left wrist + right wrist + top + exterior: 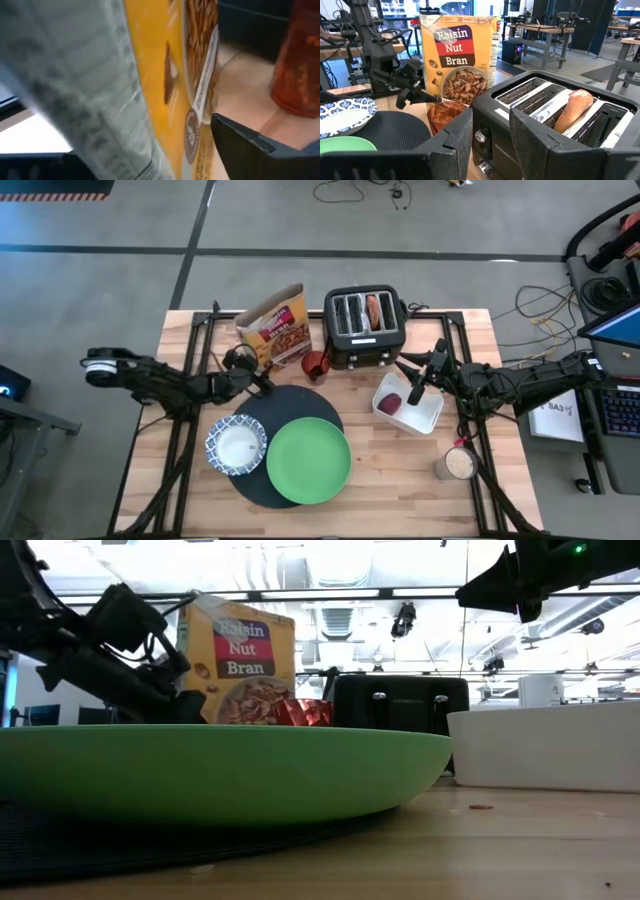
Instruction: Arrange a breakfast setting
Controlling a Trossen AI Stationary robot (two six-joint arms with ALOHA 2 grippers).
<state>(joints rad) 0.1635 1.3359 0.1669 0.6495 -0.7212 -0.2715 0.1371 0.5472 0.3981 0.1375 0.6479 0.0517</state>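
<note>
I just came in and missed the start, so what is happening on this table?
A two-armed robot is laying out breakfast. The green plate and patterned bowl sit on the black mat. The left end effector is at the cereal box, its fingers either side of the box's edge. The right end effector hovers open over the white tray, near the toaster.
</note>
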